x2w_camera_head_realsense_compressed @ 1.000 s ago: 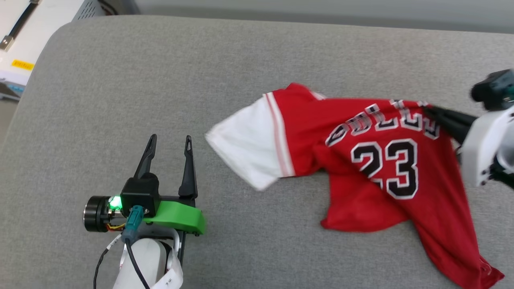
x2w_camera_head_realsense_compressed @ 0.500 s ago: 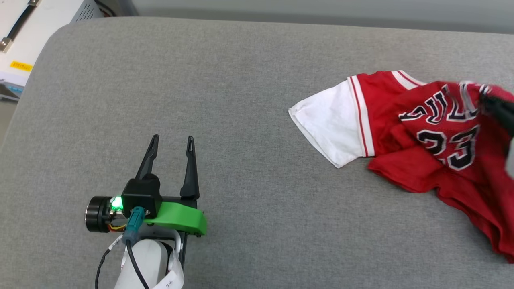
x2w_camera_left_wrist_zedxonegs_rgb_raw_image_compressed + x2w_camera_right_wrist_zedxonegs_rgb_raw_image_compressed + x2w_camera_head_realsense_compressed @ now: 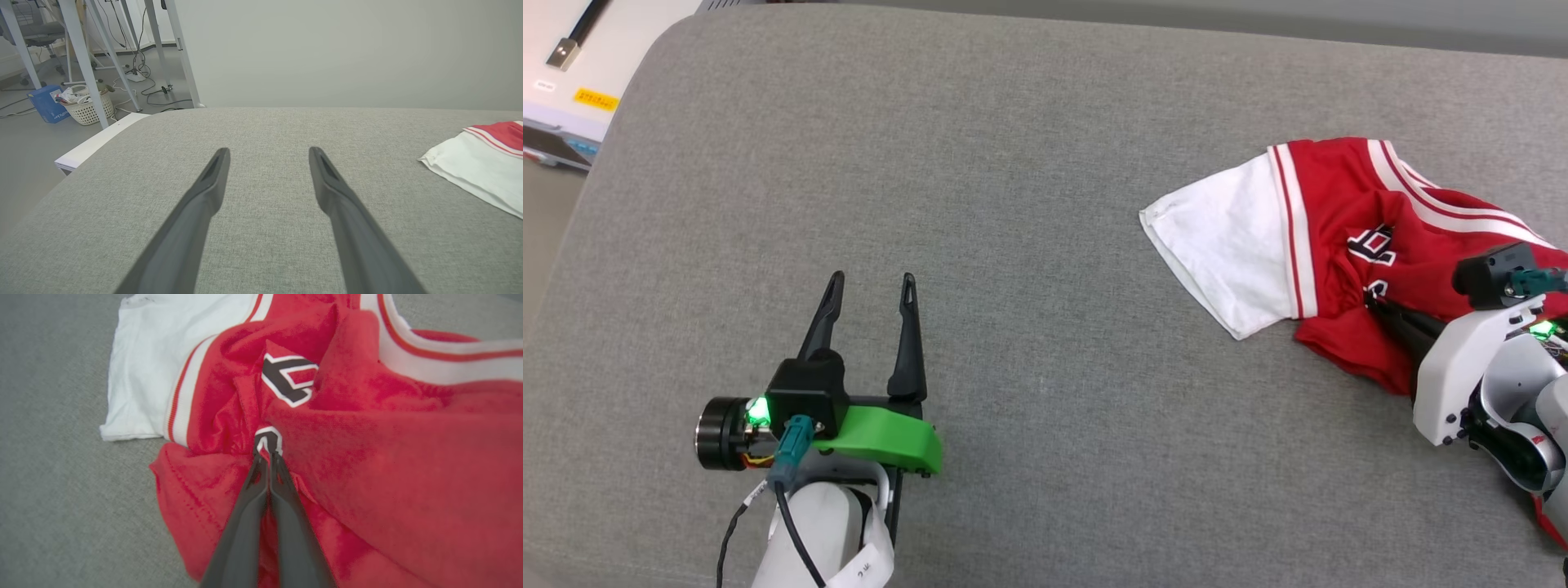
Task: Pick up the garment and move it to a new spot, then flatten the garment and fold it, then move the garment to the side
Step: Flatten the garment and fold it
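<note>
The right tool (image 3: 267, 454), jaws pinched together on a red fold of the garment (image 3: 1327, 204), holds the crumpled jersey on the right side of the grey bench (image 3: 1013, 163), its white sleeve (image 3: 1225, 245) spread leftward. The left tool (image 3: 870, 284) hovers at near left, jaws apart, well apart from the garment. On the floor (image 3: 24, 155) beyond, a white woven basket (image 3: 86, 109) holds a jumble too small to make out.

The grey fabric-covered surface (image 3: 1013, 163) bears the bunched red-and-white garment (image 3: 1339, 188) on its right side.
</note>
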